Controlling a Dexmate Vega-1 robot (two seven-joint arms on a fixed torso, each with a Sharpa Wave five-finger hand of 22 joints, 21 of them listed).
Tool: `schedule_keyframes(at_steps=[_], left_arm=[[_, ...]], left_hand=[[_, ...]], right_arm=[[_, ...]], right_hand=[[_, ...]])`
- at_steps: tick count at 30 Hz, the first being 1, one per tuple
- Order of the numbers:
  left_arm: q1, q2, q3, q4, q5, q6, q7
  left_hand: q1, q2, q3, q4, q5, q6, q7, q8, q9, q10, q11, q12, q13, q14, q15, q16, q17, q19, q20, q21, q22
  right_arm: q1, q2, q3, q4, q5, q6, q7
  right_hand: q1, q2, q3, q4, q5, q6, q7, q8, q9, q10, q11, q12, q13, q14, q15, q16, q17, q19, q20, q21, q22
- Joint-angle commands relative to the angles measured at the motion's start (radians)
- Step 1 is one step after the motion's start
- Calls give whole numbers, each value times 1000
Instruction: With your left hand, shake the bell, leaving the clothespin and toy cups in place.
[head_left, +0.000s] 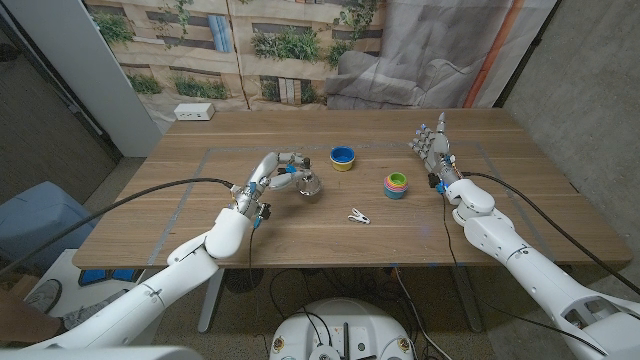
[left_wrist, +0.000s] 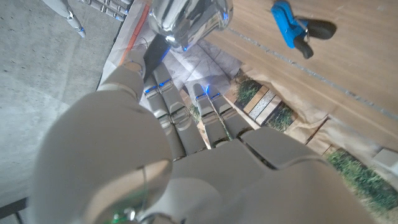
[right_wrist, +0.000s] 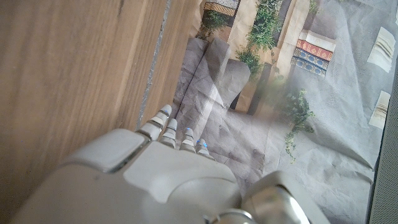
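Observation:
The silver bell is left of the table's middle, upright, with its black handle toward my left hand. That hand grips the handle; whether the bell touches the wood I cannot tell. In the left wrist view the bell shines just past my fingers, and the black handle runs in beside them. A pale clothespin lies near the front, to the right of the bell. A stack of coloured toy cups and a blue-and-yellow cup stand beyond it. My right hand is held out level near the right side, holding nothing.
A white power strip lies at the table's far left corner. A blue clip-like thing with a dark end lies on the wood in the left wrist view. A printed backdrop hangs behind the table. My right hand's fingers point toward that backdrop.

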Motion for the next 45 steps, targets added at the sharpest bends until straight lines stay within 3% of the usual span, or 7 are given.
schedule_keyframes(at_steps=[1,6,17,20,30,37,45], left_arm=[[-87,-61,34,191,251,-171,179],[-122,-56,59,226,380,-207,268],[-129,-57,78,230,381,-168,291],[-118,-63,75,218,315,-146,250],[-21,-97,11,53,38,74,82],[44,-105,-31,-77,-87,229,29],[75,-95,-42,-136,-188,317,-27]], left_hand=[[16,15,-3,-2,5,25,10,3,1,53,-51,-1,0,10,-157,-1,2,7,-5,-1,3],[18,16,-4,-3,5,26,10,3,1,53,-51,-1,0,12,-159,-1,2,7,-6,-2,3],[20,15,-9,-2,5,29,5,4,1,54,-52,-2,0,18,-159,0,3,9,-9,-2,2],[20,15,-11,-2,5,30,3,4,1,54,-52,-2,0,18,-159,0,3,9,-10,-2,2],[20,14,-16,-1,4,27,4,2,1,54,-52,-2,0,23,-157,1,4,4,-3,-4,2],[20,14,-19,0,4,25,4,1,1,54,-52,-2,0,22,-156,0,3,2,0,-5,3],[20,14,-22,1,4,24,5,1,2,55,-52,-3,1,21,-155,-2,3,2,2,-5,3]], right_arm=[[1,1,0,0,0,1,1],[0,1,0,0,0,1,0],[-1,0,0,-2,0,0,0],[-1,0,0,-1,0,0,0],[1,1,0,1,0,1,1],[1,1,0,2,0,1,1],[-2,0,0,-2,0,0,0]], right_hand=[[3,98,-6,-1,5,-9,-3,6,4,-4,2,5,2,-6,2,8,5,9,-3,7,3],[3,98,-6,-1,5,-10,-2,6,4,-3,3,5,2,-6,1,8,5,9,-3,7,3],[3,98,-6,-1,5,-10,-2,6,4,-4,3,5,2,-7,1,8,5,9,-3,7,3],[3,98,-6,-1,5,-10,-2,5,4,-4,4,5,2,-7,2,8,5,9,-3,7,3],[3,98,-6,-1,5,-9,-2,6,4,-5,2,5,2,-6,1,8,5,8,-3,7,3],[3,97,-6,-1,5,-9,-2,6,4,-6,0,4,2,-6,1,8,5,9,-2,7,3],[3,97,-6,-1,5,-9,-1,6,4,-6,1,4,2,-6,1,8,5,9,-3,7,3]])
